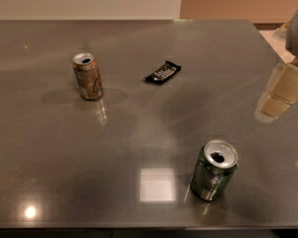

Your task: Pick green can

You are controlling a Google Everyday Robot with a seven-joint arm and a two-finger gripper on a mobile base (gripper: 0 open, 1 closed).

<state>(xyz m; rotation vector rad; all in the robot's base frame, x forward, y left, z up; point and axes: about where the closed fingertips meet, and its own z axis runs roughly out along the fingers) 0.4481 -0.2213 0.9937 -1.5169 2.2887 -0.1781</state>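
The green can (213, 170) stands upright with its top opened on the grey table (139, 133), at the front right. My gripper (279, 94) hangs at the right edge of the camera view, above the table, to the right of and farther back than the green can. It is clear of the can and holds nothing that I can see. Part of the gripper is cut off by the frame edge.
A tan-gold can (88, 76) stands upright at the middle left. A black snack wrapper (163, 72) lies flat near the table's centre back. The table's front edge runs along the bottom of the view, close to the green can.
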